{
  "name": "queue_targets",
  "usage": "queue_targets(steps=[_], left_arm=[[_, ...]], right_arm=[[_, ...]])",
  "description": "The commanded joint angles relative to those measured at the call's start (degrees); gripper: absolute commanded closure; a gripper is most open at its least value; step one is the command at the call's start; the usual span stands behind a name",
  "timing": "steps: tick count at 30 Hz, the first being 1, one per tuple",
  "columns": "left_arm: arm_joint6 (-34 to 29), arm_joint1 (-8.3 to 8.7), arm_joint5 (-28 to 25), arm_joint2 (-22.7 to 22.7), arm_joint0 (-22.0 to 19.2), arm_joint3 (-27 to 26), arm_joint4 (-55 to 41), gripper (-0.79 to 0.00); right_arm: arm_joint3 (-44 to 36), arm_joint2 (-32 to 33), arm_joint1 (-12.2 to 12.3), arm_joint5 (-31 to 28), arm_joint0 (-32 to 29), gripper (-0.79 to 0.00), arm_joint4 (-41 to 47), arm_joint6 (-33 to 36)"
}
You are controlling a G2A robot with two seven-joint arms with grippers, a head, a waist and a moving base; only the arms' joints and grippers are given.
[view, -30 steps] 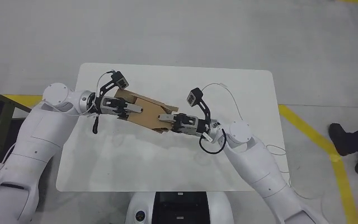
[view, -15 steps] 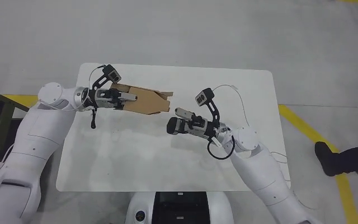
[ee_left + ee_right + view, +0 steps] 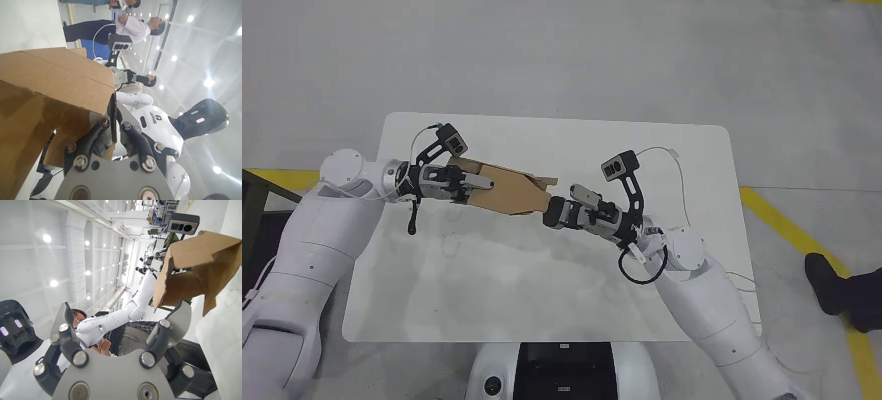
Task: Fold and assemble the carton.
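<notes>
1. Top view: brown creased carton (image 3: 507,188), flaps loose, over table (image 3: 542,290), eleven o'clock of centre.
2. Clamped at nine o'clock end in left gripper (image 3: 479,183).
3. Flanked at four o'clock end by right gripper (image 3: 550,212), splayed, empty.

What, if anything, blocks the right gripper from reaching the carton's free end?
Likely nothing, so yes. The right gripper is open right beside the carton's free end, nothing between them; the left gripper, shut on the opposite end, holds it.
</notes>
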Motion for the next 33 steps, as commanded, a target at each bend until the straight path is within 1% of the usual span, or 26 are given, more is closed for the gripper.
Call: queue_targets(steps=[1,5,15,24,33], left_arm=[[0.01,-0.17,0.31,0.26,0.12,-0.37,0.4,0.0],[0.01,-0.45,0.82,0.51,0.02,-0.4,1.0,0.0],[0.53,-1.29,1.24,0.22,-0.46,0.62,-0.74,0.0],[2.1,-2.15,0.7,-0.55,-0.68,1.21,-2.17,0.0],[3.19,-2.68,0.21,-1.67,-0.31,1.16,-2.28,0.0]], right_arm=[[0.89,-0.47,-0.23,-0.59,0.6,-0.785,1.01,0.15],[1.93,-1.21,-0.59,-1.59,1.48,-0.785,2.55,1.08],[3.53,-2.75,-1.3,-1.58,2.3,-0.785,5.54,2.45],[3.03,-4.33,-1.78,-0.73,1.91,-0.785,6.02,3.04],[3.52,-6.85,-2.73,-0.56,2.94,-0.785,5.75,1.78]])
